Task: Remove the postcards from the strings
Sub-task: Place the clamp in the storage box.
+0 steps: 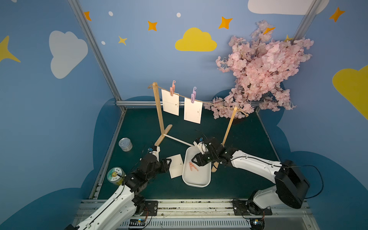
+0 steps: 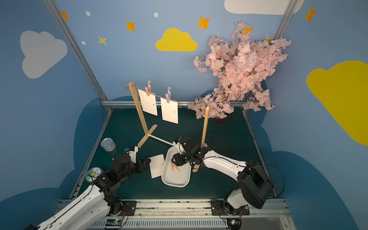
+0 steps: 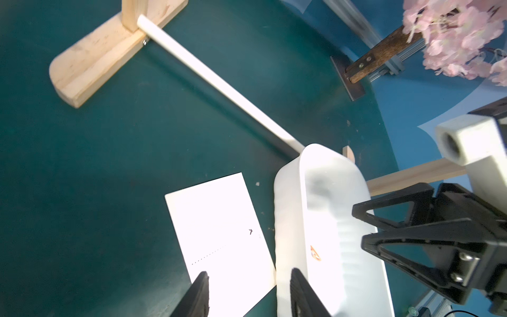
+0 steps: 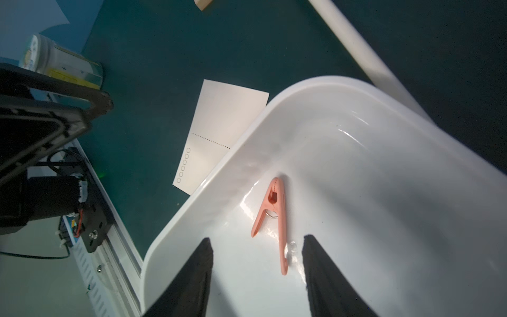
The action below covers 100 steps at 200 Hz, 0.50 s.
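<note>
**Four Eyes on One Tabletop**

We look from high above the front rail (image 1: 199,204) in both top views, facing down and toward 12 o'clock, far enough to hold the whole wooden rack (image 1: 160,119) and green mat (image 1: 229,187). The pair differs only by a slight sideways offset. Our left wrist camera rides low and close, facing the postcard (image 3: 219,227), the white tray (image 3: 286,219) and the white rod (image 3: 219,82). Our right wrist camera sits even closer, peering into that tray. All four share this patch at the rack's 6 o'clock.

No legible text; can label (image 1: 115,174) blurred
</note>
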Available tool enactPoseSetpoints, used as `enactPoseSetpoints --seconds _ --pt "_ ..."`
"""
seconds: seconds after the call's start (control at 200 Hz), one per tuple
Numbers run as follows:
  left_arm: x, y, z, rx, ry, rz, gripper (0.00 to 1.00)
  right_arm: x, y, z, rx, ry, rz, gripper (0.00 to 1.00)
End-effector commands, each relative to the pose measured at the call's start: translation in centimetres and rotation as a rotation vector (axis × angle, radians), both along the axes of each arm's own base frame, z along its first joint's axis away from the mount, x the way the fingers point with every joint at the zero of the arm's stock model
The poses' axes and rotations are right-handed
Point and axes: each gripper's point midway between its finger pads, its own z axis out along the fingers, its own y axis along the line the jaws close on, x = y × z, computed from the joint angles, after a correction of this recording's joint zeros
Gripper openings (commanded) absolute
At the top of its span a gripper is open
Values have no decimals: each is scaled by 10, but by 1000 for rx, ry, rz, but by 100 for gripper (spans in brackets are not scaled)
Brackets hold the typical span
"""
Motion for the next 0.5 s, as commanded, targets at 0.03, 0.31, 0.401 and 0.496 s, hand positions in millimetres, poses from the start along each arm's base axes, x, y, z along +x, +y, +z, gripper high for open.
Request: enactPoseSetpoints --seconds 0.03,0.31,0.401,0.496 --pt "7 -3 26 -6 -56 -12 58 3 -5 40 3 -108 0 65" --pt "19 -19 71 -38 -141 -72 67 -8 -1 103 63 -245 62 79" --pt "22 -27 85 -49 -163 -111 68 -18 5 121 119 -244 105 79" --pt "30 -31 103 -48 -209 -119 69 -34 14 150 179 -273 188 78"
